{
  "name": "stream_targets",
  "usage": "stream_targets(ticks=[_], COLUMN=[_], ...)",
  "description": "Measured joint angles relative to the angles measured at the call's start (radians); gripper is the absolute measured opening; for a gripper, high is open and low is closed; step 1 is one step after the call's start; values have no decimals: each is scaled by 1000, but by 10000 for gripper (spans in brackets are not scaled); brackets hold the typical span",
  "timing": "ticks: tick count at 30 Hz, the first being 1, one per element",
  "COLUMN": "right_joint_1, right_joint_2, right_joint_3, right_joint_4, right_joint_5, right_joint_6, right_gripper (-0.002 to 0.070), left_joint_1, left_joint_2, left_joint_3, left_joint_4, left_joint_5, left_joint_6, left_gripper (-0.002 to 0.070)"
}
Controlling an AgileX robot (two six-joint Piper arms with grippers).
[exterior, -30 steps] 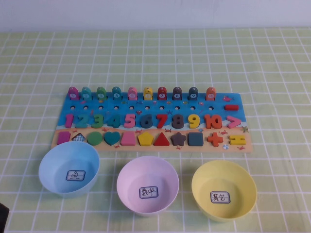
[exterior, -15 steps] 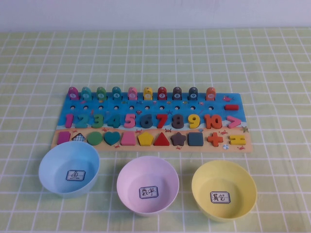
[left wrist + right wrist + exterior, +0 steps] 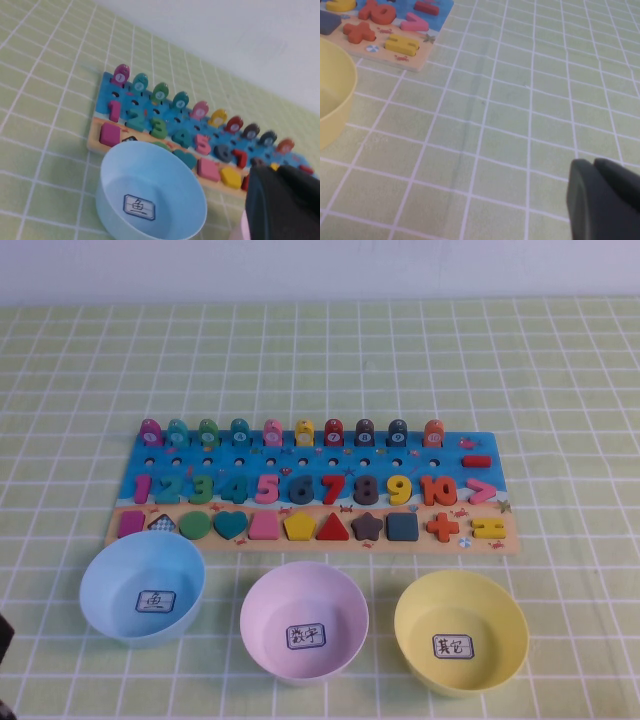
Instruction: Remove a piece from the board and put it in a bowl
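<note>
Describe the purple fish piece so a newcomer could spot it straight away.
Find the board lying behind the three bowls. Along its far edge stands a row of small fish; the piece is the leftmost, above the magenta 1, purple with a pale blue centre, beside a teal fish.

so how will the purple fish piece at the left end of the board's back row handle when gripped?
The purple fish piece looks rigid and light. It stands upright on the board beside a teal fish, so likely tight clearance and apt to tip. Left gripper is shut near the blue bowl; right gripper is parked off-board.

left gripper [image 3: 282, 202] cut off at frame edge; right gripper [image 3: 602, 200] likewise; yellow bowl [image 3: 332, 95] cropped.
</note>
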Motion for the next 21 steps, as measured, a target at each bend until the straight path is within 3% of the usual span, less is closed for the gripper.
stream_targets(ticks=[10,15,21], right_joint_1=[0,0,0], right_joint_2=[0,0,0], right_joint_3=[0,0,0], right_joint_4=[0,0,0], right_joint_5=[0,0,0], right_joint_6=[0,0,0], right_gripper=[-17,-17,-17], left_joint_1=[0,-6,-95], left_joint_2=[543,801,1086], left_joint_3=[-539,-784,-1033], left_joint_4=[18,74,216], left_joint_5=[360,535,688], left_joint_6=[492,560,537], left_gripper=[-5,-5,-5])
